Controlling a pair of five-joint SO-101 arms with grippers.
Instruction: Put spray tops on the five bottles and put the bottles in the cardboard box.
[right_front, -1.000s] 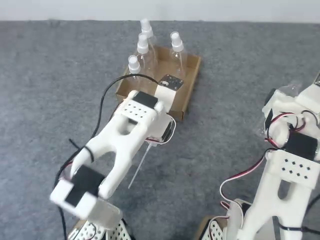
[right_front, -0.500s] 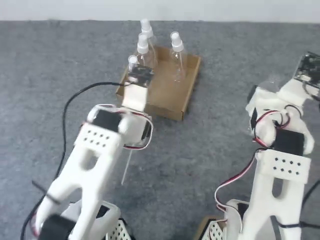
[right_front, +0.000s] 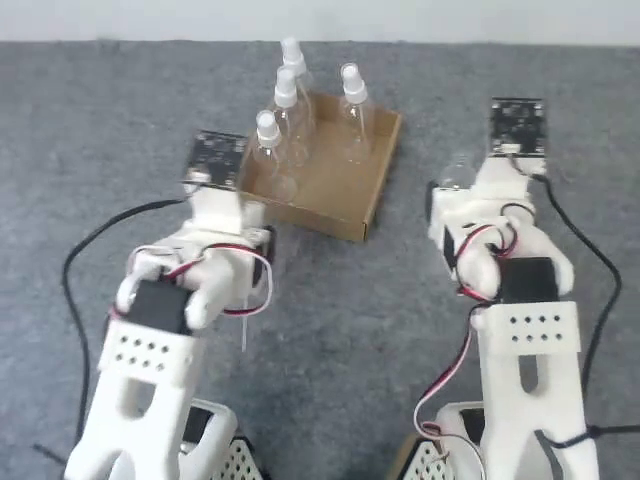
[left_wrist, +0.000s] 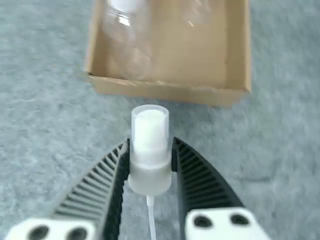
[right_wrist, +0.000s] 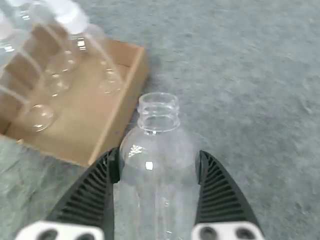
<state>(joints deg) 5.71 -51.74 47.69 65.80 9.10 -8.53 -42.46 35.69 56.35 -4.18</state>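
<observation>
A robotics lab bench, by the look — grey felt-like mat (right_front: 70, 120) filling the frame, pale wall (right_front: 150, 18) along the top, bare-wired white arms (right_front: 530, 340).

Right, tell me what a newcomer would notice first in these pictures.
The left gripper clamps a white plastic spray top, its thin dip tube hanging down, just short of the shallow brown cardboard box. The right gripper grips a clear plastic bottle with a bare open neck, beside the box above the grey carpet. In the box stand four clear bottles with white spray tops on.
</observation>
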